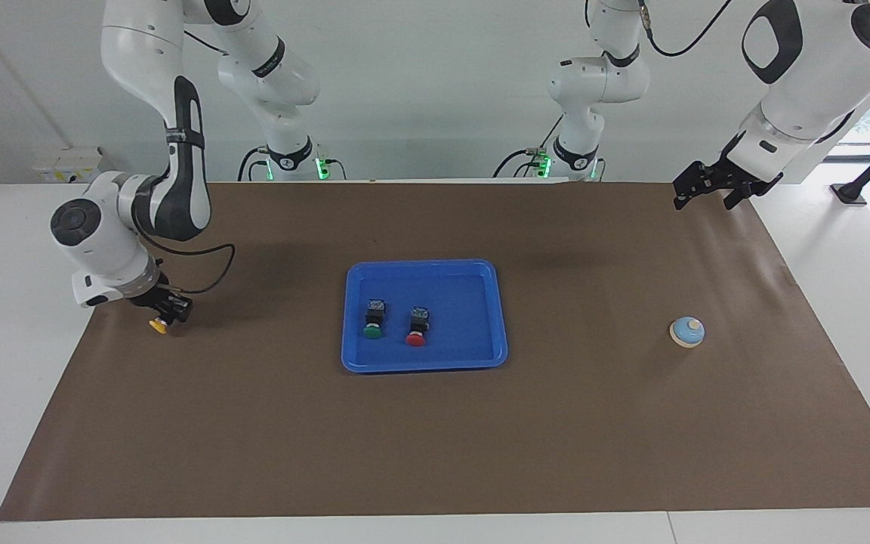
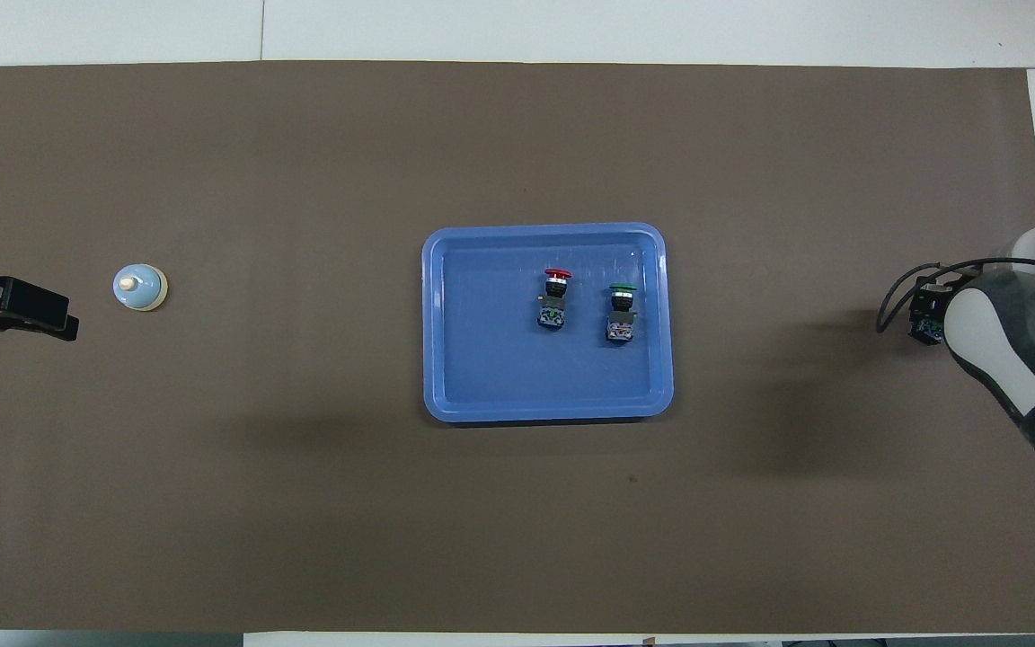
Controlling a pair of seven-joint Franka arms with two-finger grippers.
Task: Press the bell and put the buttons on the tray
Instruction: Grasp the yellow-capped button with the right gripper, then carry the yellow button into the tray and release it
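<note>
Pinching yellow button [image 1: 157, 325], right gripper [image 1: 167, 311] jaws clamped, left gripper [image 1: 707, 186] jaws spread, waiting.

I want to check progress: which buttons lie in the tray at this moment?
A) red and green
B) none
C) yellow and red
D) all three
A: the red button and the green button lie in the tray, while the right gripper is shut on the yellow button at the right arm's end of the table.
</note>
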